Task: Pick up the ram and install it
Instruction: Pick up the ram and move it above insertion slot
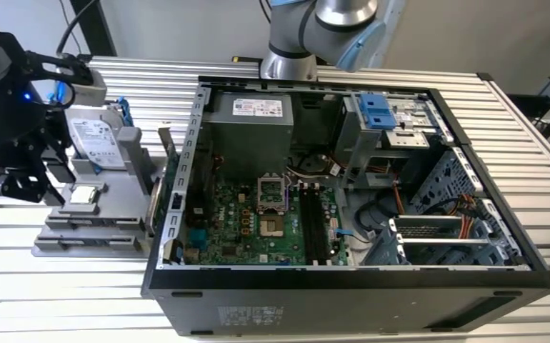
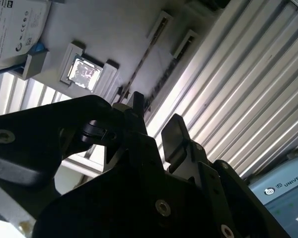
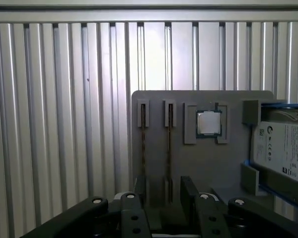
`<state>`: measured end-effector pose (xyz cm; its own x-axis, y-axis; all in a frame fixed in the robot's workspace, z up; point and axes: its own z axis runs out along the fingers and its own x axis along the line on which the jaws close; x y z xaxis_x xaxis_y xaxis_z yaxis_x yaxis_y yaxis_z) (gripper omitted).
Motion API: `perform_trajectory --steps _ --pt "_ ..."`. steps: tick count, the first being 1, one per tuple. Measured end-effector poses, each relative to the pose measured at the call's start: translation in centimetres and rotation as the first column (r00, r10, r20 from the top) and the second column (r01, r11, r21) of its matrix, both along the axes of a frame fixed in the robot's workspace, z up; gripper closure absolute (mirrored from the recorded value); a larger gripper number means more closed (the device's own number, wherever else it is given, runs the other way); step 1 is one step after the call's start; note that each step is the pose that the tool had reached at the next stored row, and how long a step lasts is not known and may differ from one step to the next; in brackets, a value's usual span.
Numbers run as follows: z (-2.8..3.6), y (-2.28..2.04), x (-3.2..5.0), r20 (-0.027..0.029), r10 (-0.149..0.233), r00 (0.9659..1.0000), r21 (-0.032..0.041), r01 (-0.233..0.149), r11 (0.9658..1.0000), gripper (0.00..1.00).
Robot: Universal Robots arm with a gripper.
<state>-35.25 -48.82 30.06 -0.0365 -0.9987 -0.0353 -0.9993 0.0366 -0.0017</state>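
A black two-fingered gripper (image 3: 165,186) hovers over a flat grey holder plate (image 3: 208,168) on a ribbed metal table (image 3: 64,124). Its jaws are parted and hold nothing.

The ram (image 3: 169,144), a long, thin memory stick seen edge-on as a dark golden-brown line, stands upright in a narrow slot of the plate. In the first wrist view it runs in line with the gap between the fingers. A second thin stick (image 3: 142,144) stands in the neighbouring slot just beside it. On the same plate lie a small square silver processor chip (image 3: 208,123) and a silver hard drive in a blue frame (image 3: 283,153).

In the second wrist view the gripper (image 2: 156,111) shows the same open gap, with the ram (image 2: 141,64) beyond it.

In the exterior view the gripper (image 1: 23,182) hangs at that view's left. It is well apart from the open black computer case (image 1: 351,300), whose long black memory slots (image 1: 311,221) sit on the green board.

The stick looks light and stiff but fragile. It is probably best pinched across its two flat faces near mid-length along the exposed upper edge, away from the contact edge seated in the slot. The board is thin and smooth, so an off-centre pinch could let it tilt, and a hard squeeze risks damaging the chips.
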Motion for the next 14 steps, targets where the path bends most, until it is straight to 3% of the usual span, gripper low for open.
perform_trajectory --steps 7,14 --pt "-1.2 -0.04 0.0 -0.0001 -0.002 1.0 -0.0001 0.002 1.0 0.0" --pt "-1.31 -0.04 0.0 0.0 -0.002 1.0 -0.0001 0.002 1.0 0.0"
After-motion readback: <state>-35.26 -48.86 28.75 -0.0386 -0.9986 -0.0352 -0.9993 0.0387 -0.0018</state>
